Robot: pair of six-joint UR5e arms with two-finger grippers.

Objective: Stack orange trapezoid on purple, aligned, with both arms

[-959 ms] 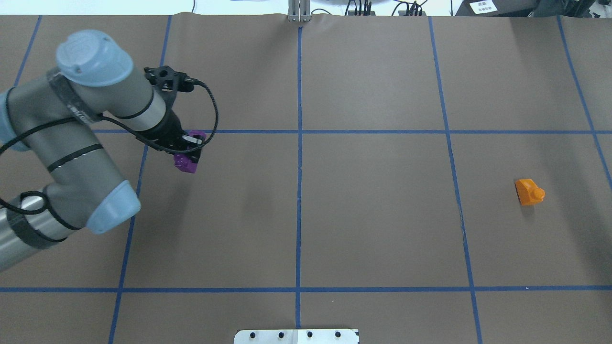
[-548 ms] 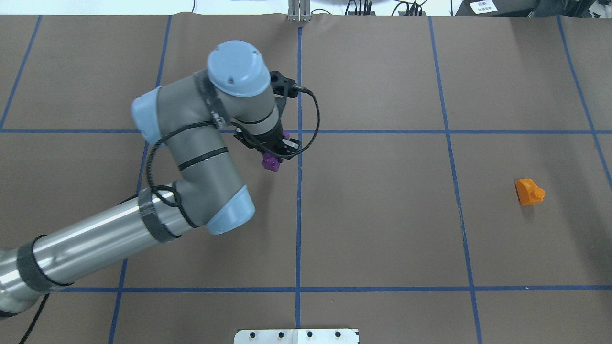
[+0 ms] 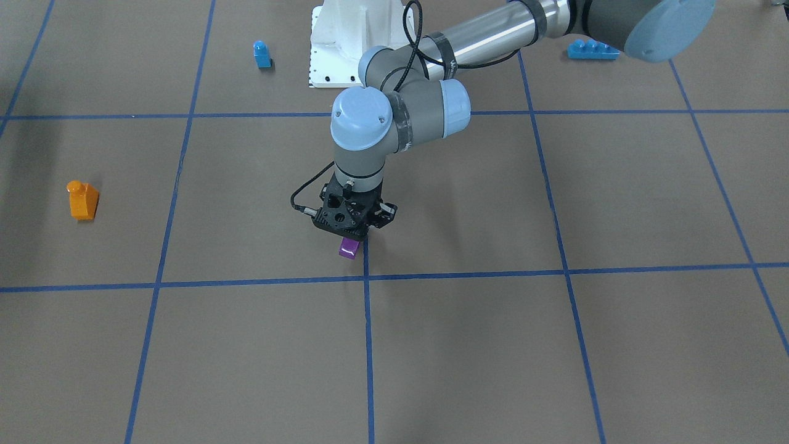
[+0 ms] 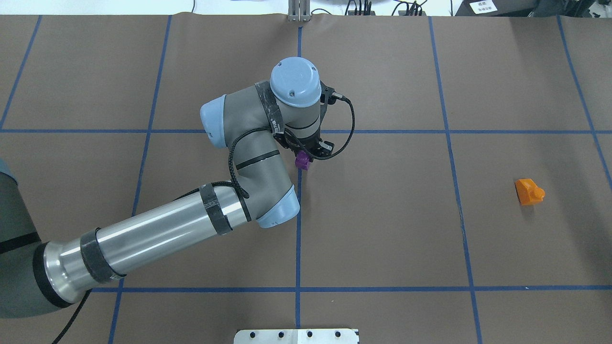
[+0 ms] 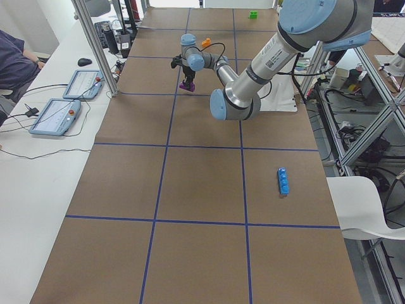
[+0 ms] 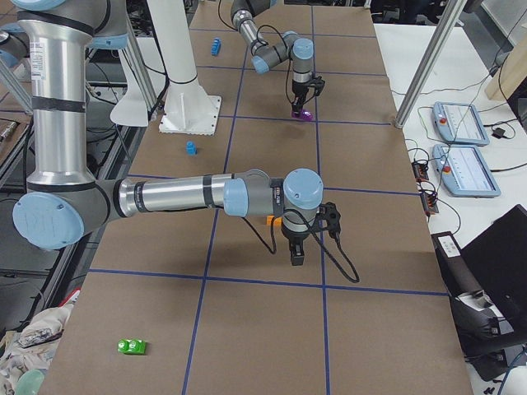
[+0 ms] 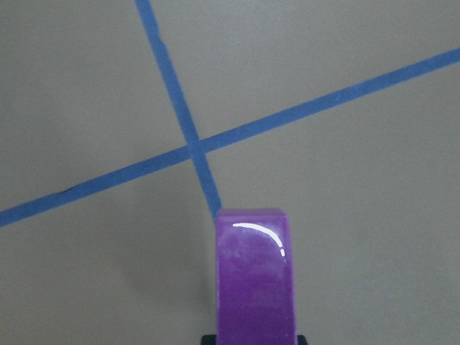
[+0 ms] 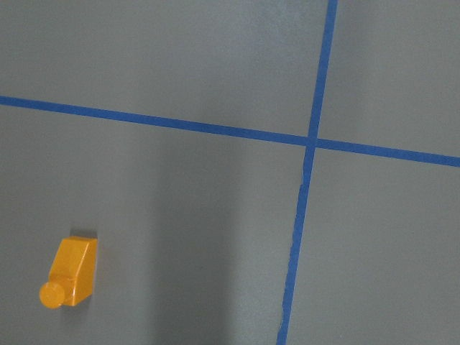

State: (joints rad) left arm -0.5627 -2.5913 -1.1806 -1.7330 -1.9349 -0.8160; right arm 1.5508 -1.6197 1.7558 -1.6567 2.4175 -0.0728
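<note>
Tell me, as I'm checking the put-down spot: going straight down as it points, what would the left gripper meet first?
Bare table paper beside a blue tape crossing; the purple brick in the left gripper would touch first. Nothing else shows beneath; height unclear.

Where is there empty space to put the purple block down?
The square between the purple brick and the orange trapezoid, edged by blue tape, is bare. The row farthest from the robot is bare too. It is crowded around the left arm, which carries the purple brick.
</note>
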